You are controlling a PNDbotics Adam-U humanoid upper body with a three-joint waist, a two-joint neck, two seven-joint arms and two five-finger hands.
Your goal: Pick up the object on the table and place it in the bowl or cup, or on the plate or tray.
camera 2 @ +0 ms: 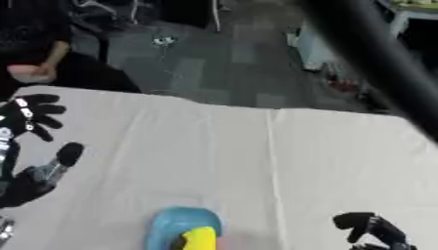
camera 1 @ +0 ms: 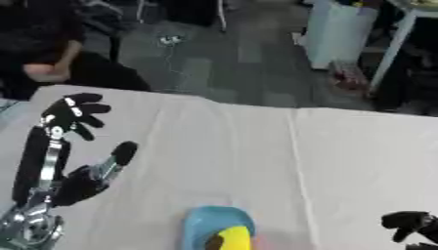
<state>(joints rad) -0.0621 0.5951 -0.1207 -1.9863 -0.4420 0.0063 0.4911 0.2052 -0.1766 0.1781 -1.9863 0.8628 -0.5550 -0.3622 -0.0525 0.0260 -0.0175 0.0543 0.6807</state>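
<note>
The yellow object already sits inside the light blue container at the near edge of the table, so I judge that the placing step is done, or very nearly done. Whether this container is a bowl or a cup I cannot tell, because only its upper part shows.

The left hand stands raised, well apart from the container and to its left. Its fingers are spread and mostly straight, tips pointing to the right, the thumb sticks out toward the container, and it holds nothing. The right hand shows only as some dark curled fingers at the lower right, also well apart from the container, and nothing shows between them.

The yellow thing is cut by the bottom edge. The part that shows seems longer than wide, standing fairly upright and leaning against the right inner wall, with something dark just beside it on the left.

If more is needed, I think the next move only calls for keeping both hands away from the container.
</note>
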